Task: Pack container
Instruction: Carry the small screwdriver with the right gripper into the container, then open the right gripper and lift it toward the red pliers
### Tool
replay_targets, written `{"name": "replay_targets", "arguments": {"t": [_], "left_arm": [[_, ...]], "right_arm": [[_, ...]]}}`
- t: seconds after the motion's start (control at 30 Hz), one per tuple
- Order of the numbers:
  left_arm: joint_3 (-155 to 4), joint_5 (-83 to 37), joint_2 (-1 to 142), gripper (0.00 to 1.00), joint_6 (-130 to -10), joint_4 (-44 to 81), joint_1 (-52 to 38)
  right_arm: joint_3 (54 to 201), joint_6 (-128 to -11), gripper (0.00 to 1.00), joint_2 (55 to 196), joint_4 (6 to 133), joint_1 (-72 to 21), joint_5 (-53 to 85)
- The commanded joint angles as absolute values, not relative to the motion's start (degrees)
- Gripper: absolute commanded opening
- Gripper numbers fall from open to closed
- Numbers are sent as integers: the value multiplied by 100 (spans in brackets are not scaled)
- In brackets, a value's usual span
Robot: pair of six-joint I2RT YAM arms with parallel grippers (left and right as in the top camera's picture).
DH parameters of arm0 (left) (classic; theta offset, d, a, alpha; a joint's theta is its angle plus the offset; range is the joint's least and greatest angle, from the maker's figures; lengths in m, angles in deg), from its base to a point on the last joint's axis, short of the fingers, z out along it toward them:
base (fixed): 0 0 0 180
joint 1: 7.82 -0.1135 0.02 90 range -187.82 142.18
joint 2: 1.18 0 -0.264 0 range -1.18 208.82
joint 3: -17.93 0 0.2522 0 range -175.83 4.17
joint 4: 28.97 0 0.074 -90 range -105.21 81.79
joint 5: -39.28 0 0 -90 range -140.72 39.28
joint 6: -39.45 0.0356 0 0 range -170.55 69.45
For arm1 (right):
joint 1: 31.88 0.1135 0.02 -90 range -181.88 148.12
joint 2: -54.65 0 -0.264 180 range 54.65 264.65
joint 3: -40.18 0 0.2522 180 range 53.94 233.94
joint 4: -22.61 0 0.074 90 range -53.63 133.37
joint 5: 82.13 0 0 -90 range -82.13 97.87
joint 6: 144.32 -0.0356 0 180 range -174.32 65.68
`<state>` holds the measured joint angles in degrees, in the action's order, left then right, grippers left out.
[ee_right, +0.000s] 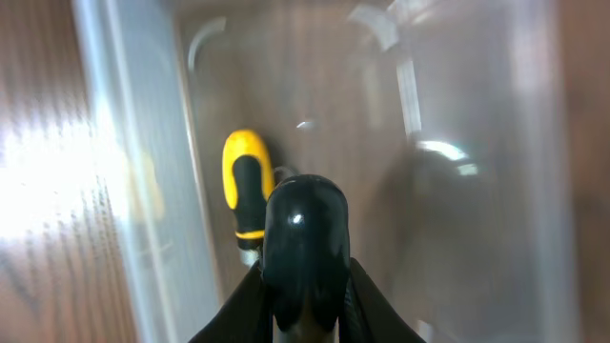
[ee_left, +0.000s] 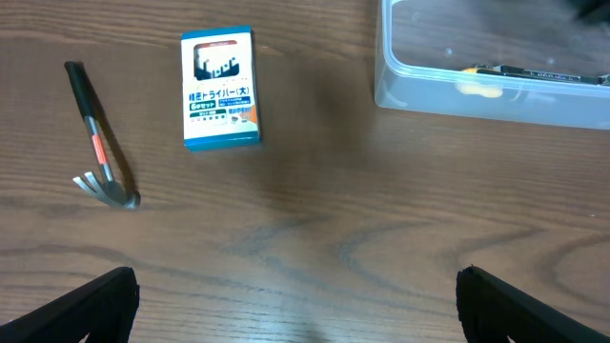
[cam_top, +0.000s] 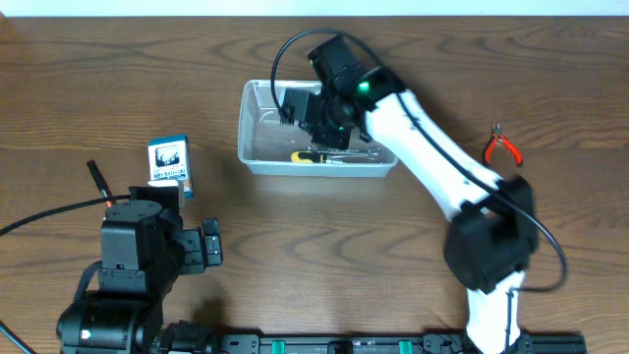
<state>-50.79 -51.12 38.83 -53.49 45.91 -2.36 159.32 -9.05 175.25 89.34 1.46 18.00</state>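
Jaws of the right gripper (ee_right: 303, 295) clench a glossy black rounded handle (ee_right: 305, 229) over the clear, round-cornered plastic container (cam_top: 257, 163) at the wooden tabletop's (cam_top: 314, 246) far middle, arm stretched forward; jaws of the left gripper (ee_left: 295, 305) stand wide apart

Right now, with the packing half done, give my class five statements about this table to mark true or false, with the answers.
1. A yellow-handled screwdriver lies inside the container. True.
2. The red-handled pliers are inside the container. False: they lie on the table, to the right of it.
3. The left tool is open, with nothing between its fingers. True.
4. The blue-and-white box sits in the container. False: it lies on the table beside it, near a small hammer.
5. The right tool is shut on a black handle above the container. True.
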Motion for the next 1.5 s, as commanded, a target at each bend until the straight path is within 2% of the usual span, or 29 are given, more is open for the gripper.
{"name": "replay_targets", "arguments": {"t": [0.0, 0.3, 0.4, 0.5, 0.53, 0.57, 0.6, 0.67, 0.9, 1.0, 1.07, 1.17, 1.2, 1.27, 1.47], "left_arm": [[-5082, -5178, 3885, 98, -5358, 4602, -260], [-5082, -5178, 3885, 98, -5358, 4600, -260], [-5082, -5178, 3885, 98, -5358, 4602, -260], [-5082, -5178, 3885, 98, -5358, 4602, -260], [-5082, -5178, 3885, 98, -5358, 4602, -260], [-5082, -5178, 3885, 98, -5358, 4602, -260], [-5082, -5178, 3885, 98, -5358, 4600, -260], [-5082, -5178, 3885, 98, -5358, 4602, -260], [-5082, -5178, 3885, 98, -5358, 4600, -262], [-5082, -5178, 3885, 98, -5358, 4600, -260], [-5082, -5178, 3885, 98, -5358, 4600, -260], [-5082, -5178, 3885, 98, -5358, 4600, -260], [-5082, -5178, 3885, 98, -5358, 4600, -260], [-5082, -5178, 3885, 98, -5358, 4600, -260], [-5082, -5178, 3885, 98, -5358, 4600, -260]], "right_arm": [[15983, -686, 1, 17837, 8947, 120, 2132], [15981, -693, 1, 18281, 8949, 72, 2165], [15981, -712, 33, 18283, 8945, 59, 2158], [15981, -715, 50, 18283, 8932, 37, 2117], [15981, -715, 61, 18283, 8934, 26, 2117], [15981, -717, 78, 18283, 8934, 11, 2117], [15983, -747, 81, 18281, 8927, -5, 2117], [16050, -881, 85, 18270, 8943, -37, 2117], [17290, -1984, 81, 17780, 9603, -346, 1992], [18101, -3025, 83, 17433, 9876, -665, 1315], [18479, -3790, 88, 17227, 10009, -942, 847], [18743, -5820, 90, 16939, 10381, -1552, 58], [18743, -6292, 98, 16891, 10580, -1753, 58], [18721, -7132, 99, 16893, 11054, -2144, 58], [18013, -8109, 99, 17223, 11561, -2870, 60]]}}
